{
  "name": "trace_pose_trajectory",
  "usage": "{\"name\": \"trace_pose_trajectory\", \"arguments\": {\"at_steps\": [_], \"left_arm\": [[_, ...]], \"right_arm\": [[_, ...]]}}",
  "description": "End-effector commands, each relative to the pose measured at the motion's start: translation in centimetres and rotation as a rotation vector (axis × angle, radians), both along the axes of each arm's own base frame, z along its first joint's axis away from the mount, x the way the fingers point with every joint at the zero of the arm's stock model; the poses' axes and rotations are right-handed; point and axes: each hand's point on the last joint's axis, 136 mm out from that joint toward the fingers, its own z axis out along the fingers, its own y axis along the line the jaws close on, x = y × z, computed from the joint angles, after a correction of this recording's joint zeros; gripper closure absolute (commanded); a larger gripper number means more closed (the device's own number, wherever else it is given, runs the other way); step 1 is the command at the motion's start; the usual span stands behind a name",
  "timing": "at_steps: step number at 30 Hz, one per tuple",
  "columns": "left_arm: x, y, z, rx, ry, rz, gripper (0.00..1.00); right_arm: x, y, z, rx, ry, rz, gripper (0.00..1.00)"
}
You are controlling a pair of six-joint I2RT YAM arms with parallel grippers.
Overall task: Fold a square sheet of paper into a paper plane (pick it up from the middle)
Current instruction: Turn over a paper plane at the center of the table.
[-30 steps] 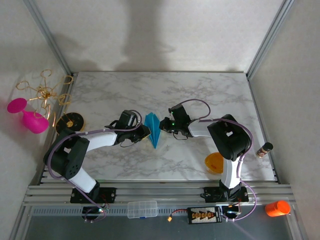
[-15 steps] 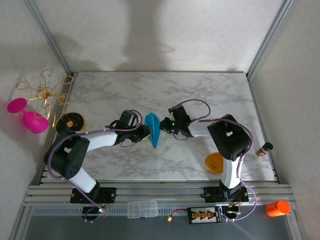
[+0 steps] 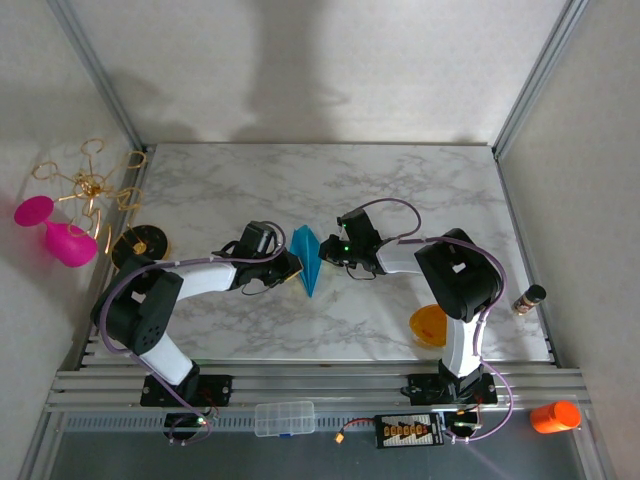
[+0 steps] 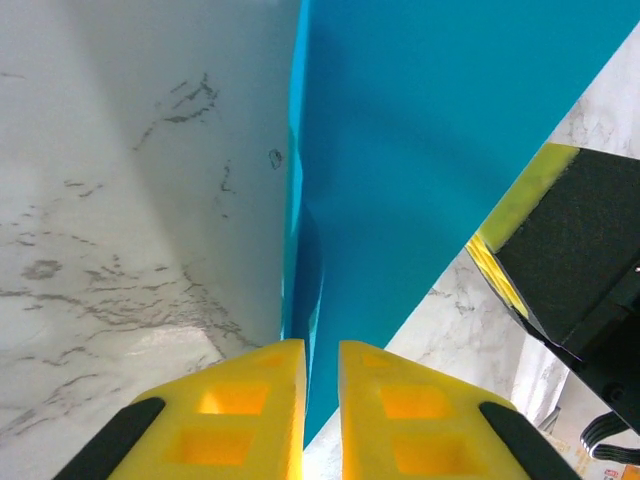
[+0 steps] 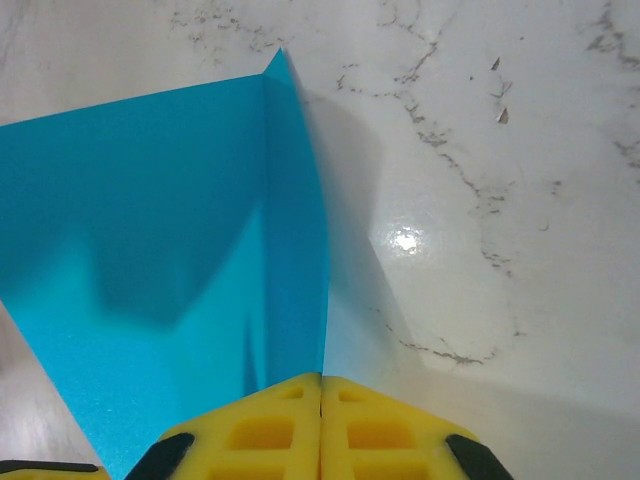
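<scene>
The paper plane (image 3: pixel 308 258) is teal paper folded to a narrow pointed dart, standing on edge at the table's middle between both grippers. My left gripper (image 3: pixel 295 264) reaches in from the left. In the left wrist view its yellow fingertips (image 4: pixel 320 345) stand a narrow gap apart, with the paper's (image 4: pixel 420 150) lower fold running between them. My right gripper (image 3: pixel 327 250) comes in from the right. Its fingers (image 5: pixel 321 378) are shut tight on the paper's (image 5: pixel 150 250) creased edge. The right gripper's black and yellow body (image 4: pixel 560 250) shows behind the paper.
A small orange bowl (image 3: pixel 429 325) sits by the right arm's base. At the left edge are a pink glass (image 3: pixel 60 235), a gold wire stand (image 3: pixel 85 185) and a black disc (image 3: pixel 140 243). A small bottle (image 3: pixel 529 297) stands at the right edge.
Nothing has visibly moved; both grippers and the paper stay where they were.
</scene>
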Motion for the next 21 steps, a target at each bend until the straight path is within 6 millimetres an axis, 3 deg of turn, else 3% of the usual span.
{"name": "trace_pose_trajectory", "arguments": {"at_steps": [1,14,21], "left_arm": [[0.4,-1.1,0.9,-0.028,-0.019,-0.021,0.84],[0.8,-1.9,0.8,-0.008,-0.032,-0.052,0.80],[0.6,-1.7,-0.1,0.099,-0.032,-0.070,0.77]], "right_arm": [[0.3,0.0,-0.4,-0.009,0.011,0.001,0.92],[0.3,0.2,-0.1,0.002,0.006,0.011,0.92],[0.3,0.4,0.3,0.014,-0.001,0.016,0.92]]}}
